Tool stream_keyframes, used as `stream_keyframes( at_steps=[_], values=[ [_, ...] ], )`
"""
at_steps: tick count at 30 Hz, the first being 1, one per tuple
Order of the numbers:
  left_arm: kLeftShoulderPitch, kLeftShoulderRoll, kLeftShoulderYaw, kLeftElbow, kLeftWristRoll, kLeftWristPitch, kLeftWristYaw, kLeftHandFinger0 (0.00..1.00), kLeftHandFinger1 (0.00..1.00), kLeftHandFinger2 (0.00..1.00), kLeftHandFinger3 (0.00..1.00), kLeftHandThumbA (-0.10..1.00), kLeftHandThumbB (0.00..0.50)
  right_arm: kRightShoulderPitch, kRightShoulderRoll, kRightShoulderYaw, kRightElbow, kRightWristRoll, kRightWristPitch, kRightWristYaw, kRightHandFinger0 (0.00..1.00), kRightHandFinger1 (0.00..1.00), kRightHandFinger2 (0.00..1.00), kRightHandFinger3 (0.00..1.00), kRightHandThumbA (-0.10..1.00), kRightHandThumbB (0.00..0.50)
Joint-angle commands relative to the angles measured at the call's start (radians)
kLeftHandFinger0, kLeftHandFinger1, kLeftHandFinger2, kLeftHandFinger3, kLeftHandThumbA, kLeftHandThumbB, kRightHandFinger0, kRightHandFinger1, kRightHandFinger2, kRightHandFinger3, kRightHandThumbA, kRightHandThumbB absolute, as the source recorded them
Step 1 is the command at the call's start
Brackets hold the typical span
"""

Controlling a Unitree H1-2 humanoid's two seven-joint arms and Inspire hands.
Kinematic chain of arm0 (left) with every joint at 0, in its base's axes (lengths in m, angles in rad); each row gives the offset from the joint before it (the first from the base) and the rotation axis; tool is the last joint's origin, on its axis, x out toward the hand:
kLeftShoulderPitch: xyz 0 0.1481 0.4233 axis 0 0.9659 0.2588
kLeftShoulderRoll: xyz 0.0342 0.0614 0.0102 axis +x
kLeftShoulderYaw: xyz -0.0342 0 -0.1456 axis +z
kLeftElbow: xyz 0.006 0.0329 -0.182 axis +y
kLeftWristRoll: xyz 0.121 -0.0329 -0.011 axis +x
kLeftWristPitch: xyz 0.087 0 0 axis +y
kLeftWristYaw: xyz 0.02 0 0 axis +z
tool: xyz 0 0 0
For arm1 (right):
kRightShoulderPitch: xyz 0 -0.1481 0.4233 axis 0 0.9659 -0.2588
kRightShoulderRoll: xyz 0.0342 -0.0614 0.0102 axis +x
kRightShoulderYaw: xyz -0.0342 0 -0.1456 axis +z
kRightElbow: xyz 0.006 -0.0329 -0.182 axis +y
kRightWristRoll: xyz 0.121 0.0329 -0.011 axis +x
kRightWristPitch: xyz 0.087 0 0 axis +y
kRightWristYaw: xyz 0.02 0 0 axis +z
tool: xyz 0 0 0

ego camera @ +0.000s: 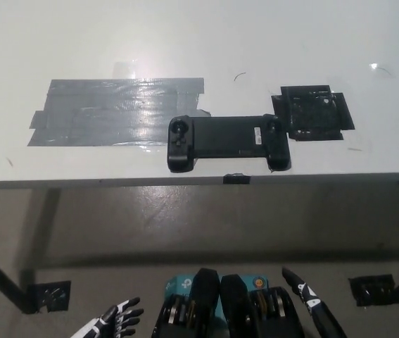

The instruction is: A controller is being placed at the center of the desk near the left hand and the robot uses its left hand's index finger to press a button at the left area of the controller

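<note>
Single head view, steeply downward – desk (199,42) well beyond left hand (111,322), floor between, far framing.

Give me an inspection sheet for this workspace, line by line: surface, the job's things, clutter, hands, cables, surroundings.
Surface: white desk, glare spots, a few small dark marks.
Job's things: black controller lying flat near the front edge, its left grip beside the grey tape.
Clutter: grey tape patch to the left of the controller; black tape patch at its right end; small black tab on the desk edge.
Hands: white left hand low at the bottom left, fingers spread, holding nothing; black right hand at the bottom right, mostly cut off. Neither is over the desk.
Cables: nothing seen.
Surroundings: grey floor, black desk legs.
</note>
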Motion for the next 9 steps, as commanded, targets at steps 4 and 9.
stream_keyframes(
  at_steps=[4,9],
  values=[
    [0.001,0.017,-0.021,-0.020,0.031,-0.049,0.041,1.00,1.00,1.00,1.00,1.00,0.423,-0.003,0.003,0.003,-0.009,-0.001,-0.048,-0.003,1.00,1.00,1.00,1.00,0.88,0.220],
    [0.001,0.024,-0.028,-0.031,0.031,-0.044,0.035,1.00,1.00,1.00,1.00,1.00,0.434,-0.009,0.004,0.005,0.006,-0.006,-0.067,-0.005,1.00,1.00,1.00,1.00,0.88,0.210]
  ],
)
